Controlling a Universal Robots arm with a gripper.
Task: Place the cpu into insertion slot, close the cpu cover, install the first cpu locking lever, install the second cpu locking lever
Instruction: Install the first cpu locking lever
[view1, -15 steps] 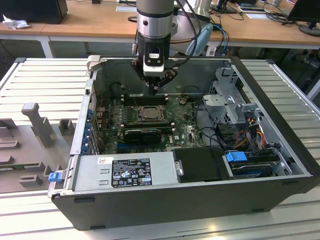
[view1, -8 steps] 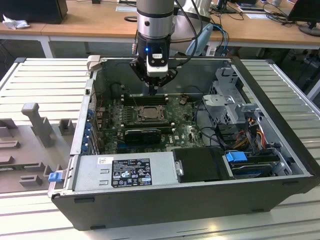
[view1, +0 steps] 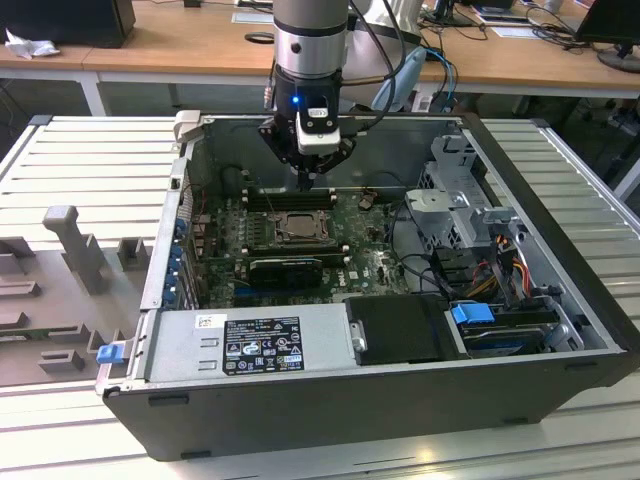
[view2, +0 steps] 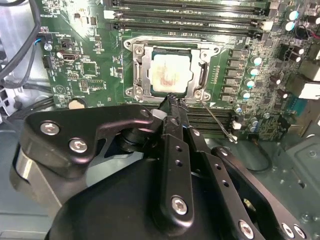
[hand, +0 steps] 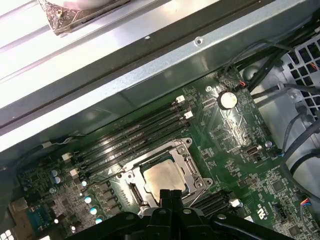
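Latching is looking like the step in hand: the chip (view2: 170, 72) is lying flat in the socket (view1: 258, 228), beside the long black memory slots (view2: 190, 25) on the green board (view2: 90, 70), and the cover (view2: 142, 67) is resting down over it, its square window framing the chip's pale, dull-silver top. The claw (view2: 172, 100), its two slim black fingers (hand: 165, 196) pressed together on nothing, is pointing its narrow tip at the socket's edge by one corner. Just beside that corner a thin, bright wire lever (view2: 218, 122) is standing out at a slant, seemingly not hooked down. Whether the tip is touching the frame or the wire cannot be told. Such a lever is likely behaving as a springy rod, so seating it would be calling for a steady sideways-and-down push with the tip kept off the stamped metal cover and the small shiny capacitors (view2: 252, 77) crowding the board nearby.
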